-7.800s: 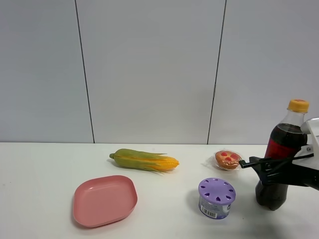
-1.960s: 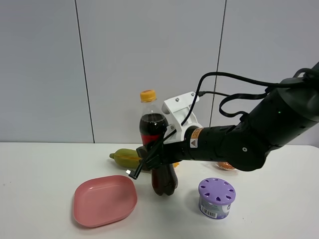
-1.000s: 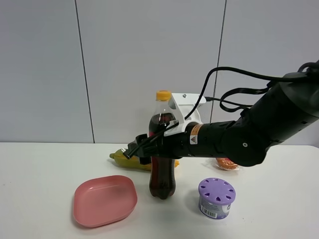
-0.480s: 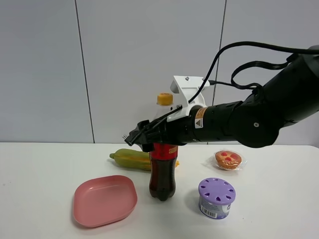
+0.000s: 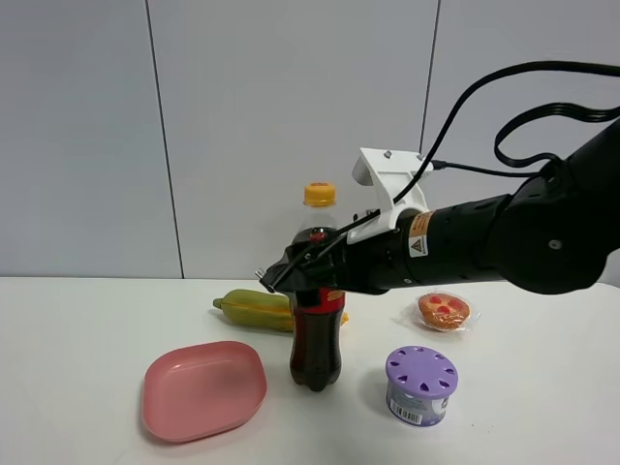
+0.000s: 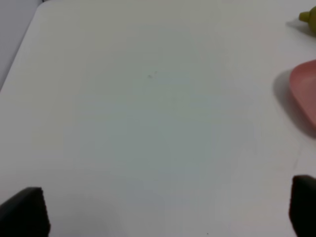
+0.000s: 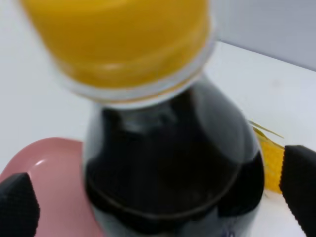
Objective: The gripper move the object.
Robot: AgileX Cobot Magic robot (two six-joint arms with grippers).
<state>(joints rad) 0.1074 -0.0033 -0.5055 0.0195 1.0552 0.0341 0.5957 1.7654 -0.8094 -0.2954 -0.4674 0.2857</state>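
Cola [image 5: 315,356] fills the upright bottle [image 5: 318,304] beside the pink plate [image 5: 203,389], right fingers [image 7: 17,205] spread apart on either side.

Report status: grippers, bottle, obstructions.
Left gripper open over table. Right gripper open, straddling bottle at shoulder. It stands upright between plate and canister, corn behind.

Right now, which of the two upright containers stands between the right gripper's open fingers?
The tall cola bottle with the orange-yellow cap: the right gripper straddles its upper part. The short purple-lidded canister stands apart, with no gripper around it.
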